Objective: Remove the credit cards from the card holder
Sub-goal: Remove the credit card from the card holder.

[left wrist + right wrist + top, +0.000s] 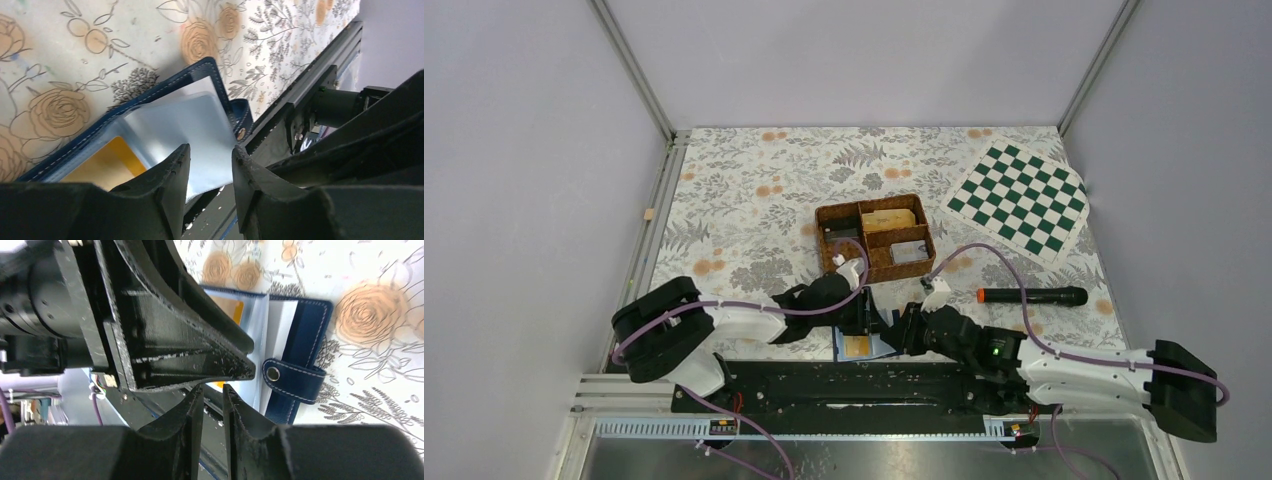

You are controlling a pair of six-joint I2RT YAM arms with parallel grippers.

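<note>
The card holder (857,346) lies open at the near table edge between my two grippers. In the left wrist view it shows a navy rim (165,82), a light blue pocketed inside and a yellow card (102,165) in a pocket. My left gripper (210,152) is open, its tips over the light blue page, and it holds nothing. In the right wrist view the card holder (300,325) shows its snap tab (295,375). My right gripper (212,387) has a narrow gap with nothing in it, just below the left gripper's finger (175,330) and a sliver of yellow card (218,384).
A brown wicker tray (826,240) with three compartments stands behind the grippers. A green checkered mat (1016,200) lies at the far right. A black pen-like stick with an orange tip (1032,296) lies to the right. The black mounting rail (300,100) runs right beside the card holder.
</note>
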